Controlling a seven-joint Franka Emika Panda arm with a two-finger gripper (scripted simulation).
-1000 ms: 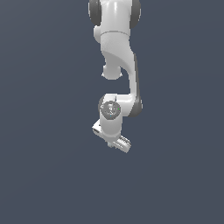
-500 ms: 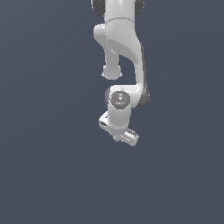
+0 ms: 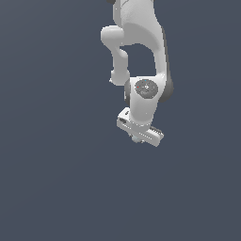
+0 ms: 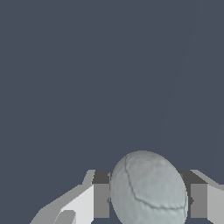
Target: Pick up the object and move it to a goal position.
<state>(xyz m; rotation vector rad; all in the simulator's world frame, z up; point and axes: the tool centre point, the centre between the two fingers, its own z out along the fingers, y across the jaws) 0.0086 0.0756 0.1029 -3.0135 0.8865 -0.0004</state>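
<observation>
The object, a pale grey-blue sphere with faint crack lines, sits between my two fingers in the wrist view, and both pads press against its sides. My white gripper is shut on it. In the exterior view the gripper hangs below the white arm, held in the air over the dark floor. Only a small rounded bit of the sphere shows under the hand there.
A plain dark grey-blue floor fills both views. The arm's white links rise to the exterior view's top edge.
The gripper, still holding the sphere, has moved toward the exterior view's right and a little upward. The arm now looks larger in the picture.
</observation>
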